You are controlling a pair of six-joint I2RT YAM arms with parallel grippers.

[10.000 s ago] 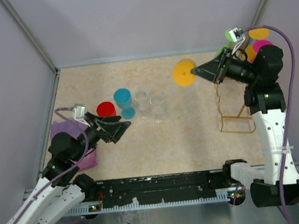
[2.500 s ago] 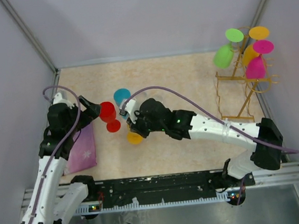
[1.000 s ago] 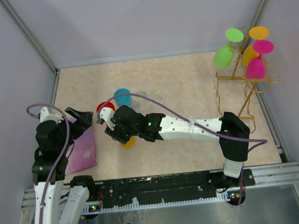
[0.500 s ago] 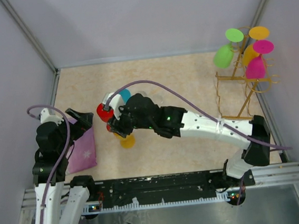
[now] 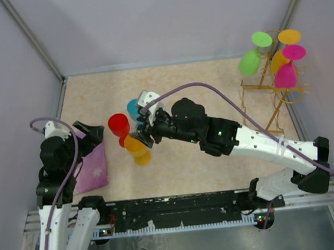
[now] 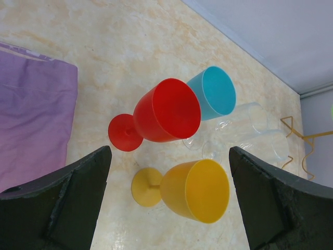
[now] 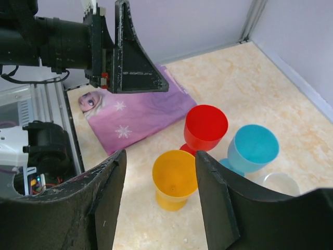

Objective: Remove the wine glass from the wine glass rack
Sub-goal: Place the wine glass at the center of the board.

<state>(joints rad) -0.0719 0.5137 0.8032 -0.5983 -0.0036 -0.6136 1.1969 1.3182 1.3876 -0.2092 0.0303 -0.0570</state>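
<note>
The thin gold-coloured wire wine glass rack (image 5: 262, 83) stands at the far right of the beige marbled table (image 5: 199, 86). A green plastic glass (image 5: 248, 64), an orange plastic glass (image 5: 279, 61) and a pink plastic glass (image 5: 285, 76) hang from it. The yellow plastic wine glass (image 7: 174, 179) is well apart from the rack. It stands upright on the table just beside a red plastic wine glass (image 7: 205, 127) and a blue plastic wine glass (image 7: 253, 148).

The right gripper (image 7: 160, 156) hovers over the yellow glass with its jaws parted to either side (a gap shows at each finger), gripping nothing. The left gripper (image 6: 170, 151) is spread wide and empty, near a purple printed cloth (image 7: 140, 117).
</note>
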